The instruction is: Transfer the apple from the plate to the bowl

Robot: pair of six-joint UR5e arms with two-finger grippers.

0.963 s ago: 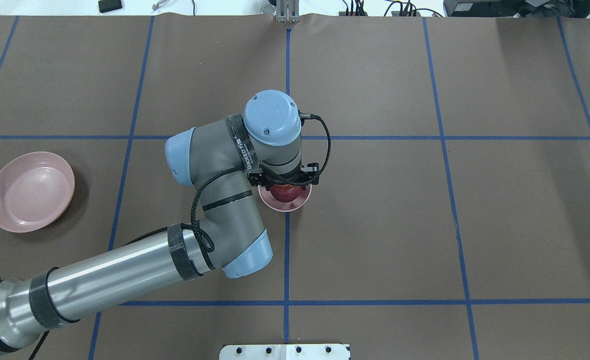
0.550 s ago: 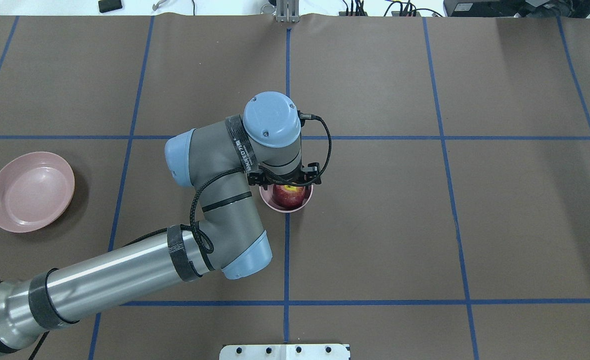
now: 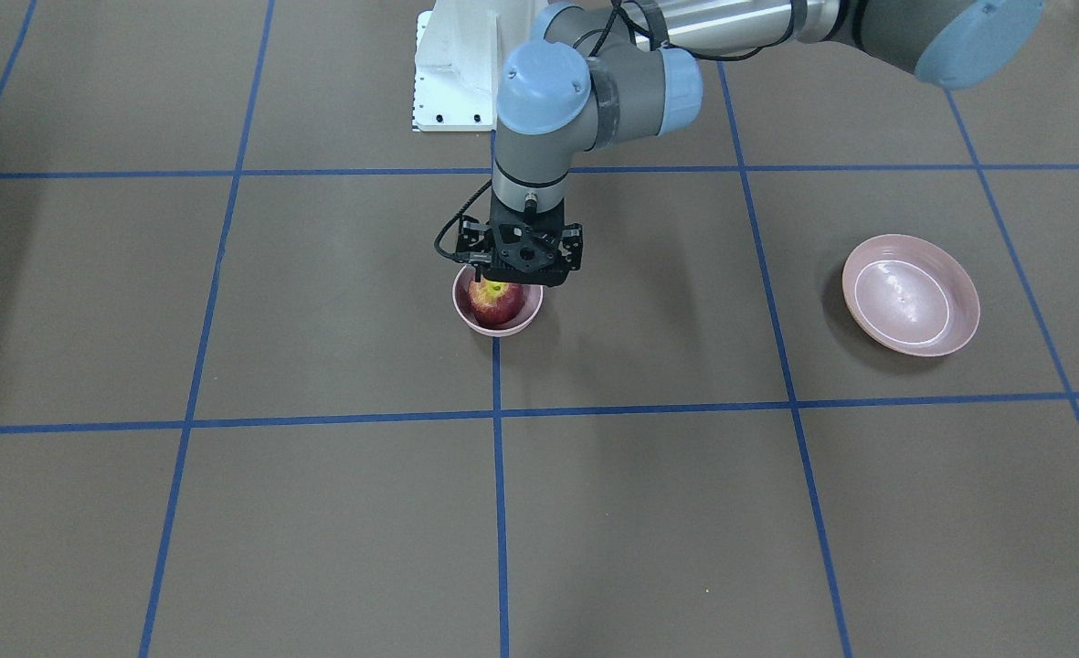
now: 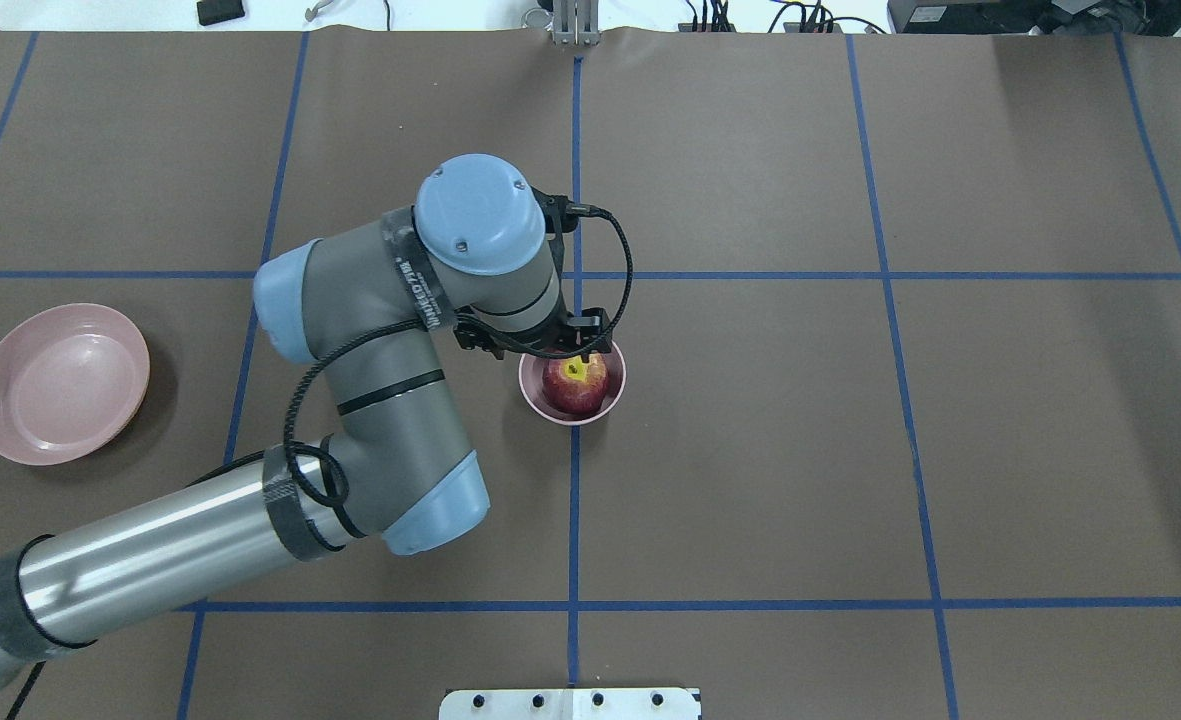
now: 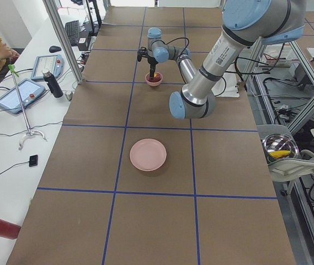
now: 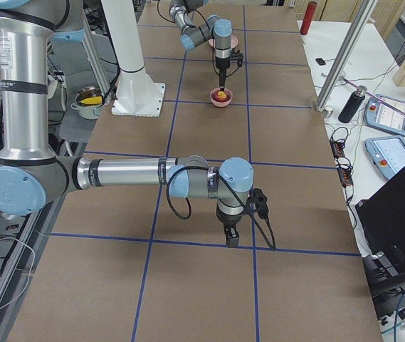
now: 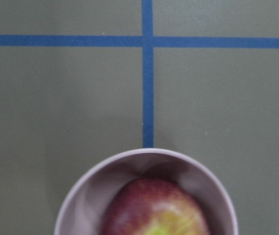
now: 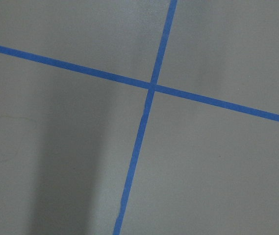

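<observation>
The apple (image 4: 577,383) sits inside the bowl (image 4: 531,402), stem patch up, and nothing touches it. The plate (image 4: 62,385) is bare and well apart from the bowl, on the robot's left side of it. The left gripper (image 3: 510,274) hangs just above the bowl's rim on the robot's side and holds nothing; it is fully open.

I judge that the step in hand is the retreat. To do it well, the gripper should rise straight up over the bowl before any sideways move, because a finger catching the rim could tip this small bowl. The right gripper (image 6: 229,237) waits far from the bowl; its opening I cannot tell.
</observation>
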